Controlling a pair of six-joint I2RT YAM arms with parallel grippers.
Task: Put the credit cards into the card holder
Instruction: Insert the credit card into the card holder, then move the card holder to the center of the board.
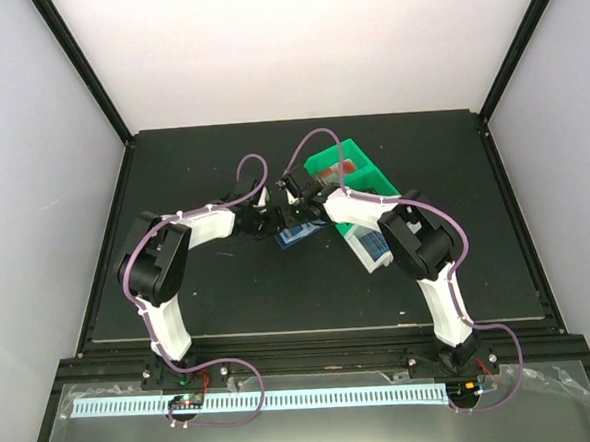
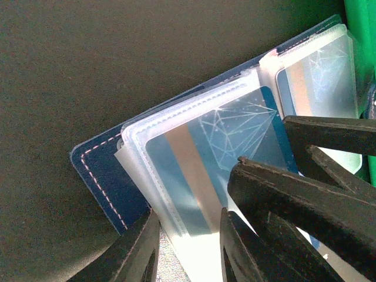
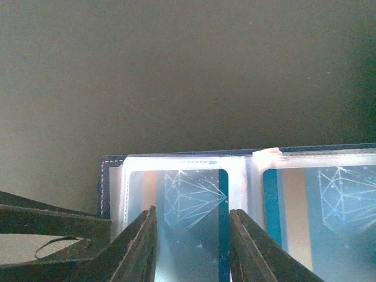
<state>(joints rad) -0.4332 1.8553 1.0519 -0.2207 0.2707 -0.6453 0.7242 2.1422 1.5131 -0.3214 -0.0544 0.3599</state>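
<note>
The right gripper (image 3: 192, 210) is held half-spread, a sleeved credit card (image 3: 194, 191) seen between its fingers; the card holder (image 2: 100, 170) sleeve is straddled by the left gripper (image 2: 188, 212) (likewise parted).

In the top view the open card holder (image 1: 298, 236) lies on the table (image 1: 229, 295) at frame centre. A divided bin (image 1: 378, 179) sits just above and right of it, and a second bin (image 1: 360, 249) lies just to its right. One credit card (image 3: 194, 194) sits in its left sleeve, another in the right sleeve beside it. The left gripper (image 1: 272, 220) reaches over it from the left, the right gripper (image 1: 296, 207) from the upper right.
</note>
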